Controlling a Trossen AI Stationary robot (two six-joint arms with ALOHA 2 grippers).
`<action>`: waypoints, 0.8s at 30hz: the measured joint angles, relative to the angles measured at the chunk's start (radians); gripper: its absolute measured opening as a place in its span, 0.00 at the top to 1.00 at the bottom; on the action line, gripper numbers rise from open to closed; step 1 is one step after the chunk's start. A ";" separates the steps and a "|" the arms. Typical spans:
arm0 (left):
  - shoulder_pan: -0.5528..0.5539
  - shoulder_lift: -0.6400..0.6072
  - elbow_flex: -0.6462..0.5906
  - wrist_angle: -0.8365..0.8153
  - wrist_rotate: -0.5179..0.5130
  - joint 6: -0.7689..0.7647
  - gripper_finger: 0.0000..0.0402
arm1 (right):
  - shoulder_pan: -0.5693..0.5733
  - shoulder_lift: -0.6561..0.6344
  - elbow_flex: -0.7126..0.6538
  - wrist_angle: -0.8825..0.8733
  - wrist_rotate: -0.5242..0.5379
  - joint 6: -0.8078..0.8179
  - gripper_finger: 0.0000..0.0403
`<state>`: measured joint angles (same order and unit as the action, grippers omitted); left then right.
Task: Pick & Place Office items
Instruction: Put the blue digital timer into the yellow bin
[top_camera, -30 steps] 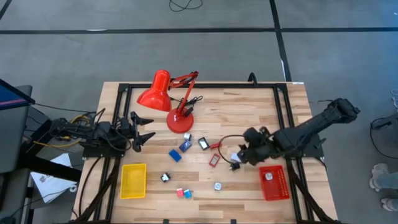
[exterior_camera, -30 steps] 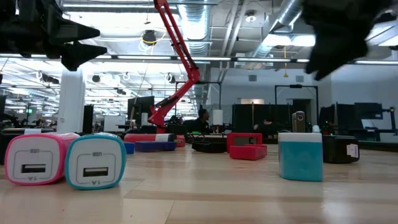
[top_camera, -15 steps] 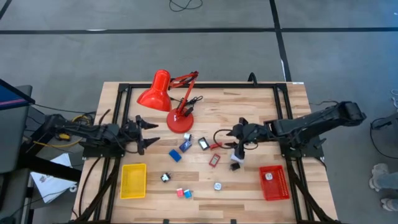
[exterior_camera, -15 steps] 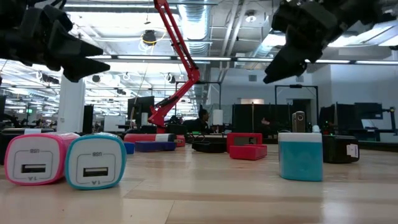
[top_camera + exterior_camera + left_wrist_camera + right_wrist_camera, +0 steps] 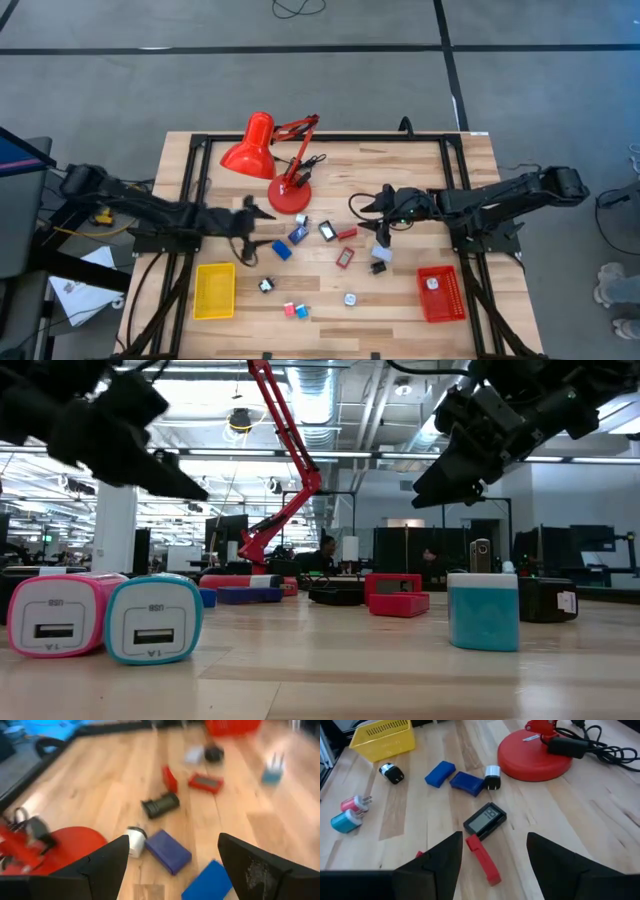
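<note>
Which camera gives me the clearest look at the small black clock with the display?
The right wrist view: the clock lies close, display up. The high view shows it tiny, the left wrist view blurred, the low view only a dark shape.

My tabletop (image 5: 420, 165): pale wood planks in a black frame, with small things scattered across its middle.

On it stands the red desk lamp (image 5: 288, 196) toward the far edge, its round base flat on the wood. A yellow tray (image 5: 214, 290) lies at my left near corner and a red tray (image 5: 441, 293) at my right near corner. Between them lie the office items: two blue blocks (image 5: 282, 249) just beside each other, a white plug (image 5: 492, 775), a small black clock (image 5: 485, 819) showing its display, a red clip (image 5: 483, 859), and a pink and a teal charger (image 5: 153, 618) touching side by side near the front edge.
</note>
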<state>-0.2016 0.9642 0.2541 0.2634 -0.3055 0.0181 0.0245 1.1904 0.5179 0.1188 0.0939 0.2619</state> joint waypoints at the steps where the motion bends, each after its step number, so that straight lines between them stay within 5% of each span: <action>1: 0.000 0.059 0.022 0.000 0.006 0.032 0.25 | 0.000 0.000 0.000 0.000 -0.003 0.000 0.47; 8: -0.005 0.348 0.132 -0.001 0.240 0.156 0.25 | 0.000 0.000 0.000 -0.014 -0.019 0.016 0.47; 24: -0.013 0.419 0.159 -0.063 0.252 0.188 0.25 | 0.001 0.000 0.000 -0.036 -0.019 0.029 0.47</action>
<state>-0.2150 1.3830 0.4129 0.2001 -0.0540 0.2062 0.0257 1.1904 0.5179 0.0833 0.0753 0.2913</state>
